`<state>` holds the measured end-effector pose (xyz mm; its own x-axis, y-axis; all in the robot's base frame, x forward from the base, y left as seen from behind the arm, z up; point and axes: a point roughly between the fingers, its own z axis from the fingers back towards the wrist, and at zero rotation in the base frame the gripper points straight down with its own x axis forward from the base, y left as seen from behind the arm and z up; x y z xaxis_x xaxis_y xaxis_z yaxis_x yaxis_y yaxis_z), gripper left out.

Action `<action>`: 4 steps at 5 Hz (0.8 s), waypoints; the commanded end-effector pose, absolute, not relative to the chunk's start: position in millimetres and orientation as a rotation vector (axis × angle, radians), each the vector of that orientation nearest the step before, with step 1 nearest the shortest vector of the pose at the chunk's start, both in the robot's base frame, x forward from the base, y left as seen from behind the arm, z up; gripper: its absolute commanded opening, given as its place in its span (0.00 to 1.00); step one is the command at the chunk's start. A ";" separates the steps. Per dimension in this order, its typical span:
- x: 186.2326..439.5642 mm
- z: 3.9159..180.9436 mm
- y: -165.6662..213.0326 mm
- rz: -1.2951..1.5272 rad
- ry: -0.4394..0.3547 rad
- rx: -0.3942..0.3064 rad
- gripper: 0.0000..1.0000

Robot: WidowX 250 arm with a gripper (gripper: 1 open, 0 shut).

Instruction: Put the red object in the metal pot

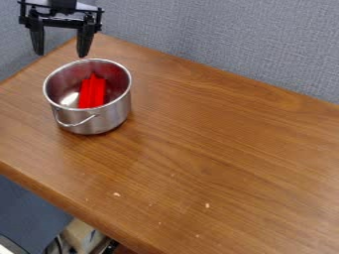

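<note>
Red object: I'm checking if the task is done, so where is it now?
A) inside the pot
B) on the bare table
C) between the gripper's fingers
A: the red object lies inside the pot, and the open gripper is empty.

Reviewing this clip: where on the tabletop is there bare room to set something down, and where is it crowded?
The wooden table is bare from the metal pot rightward to the far edge and forward to the near edge. The only crowded spot is the back left corner: the pot, holding the red object, with the open gripper above and behind it.
</note>
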<state>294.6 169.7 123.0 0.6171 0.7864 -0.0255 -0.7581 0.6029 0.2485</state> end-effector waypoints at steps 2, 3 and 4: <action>289.8 149.1 169.6 0.792 0.071 0.242 1.00; 291.0 150.7 150.9 0.778 0.078 0.242 1.00; 293.5 164.1 128.6 0.760 0.072 0.219 1.00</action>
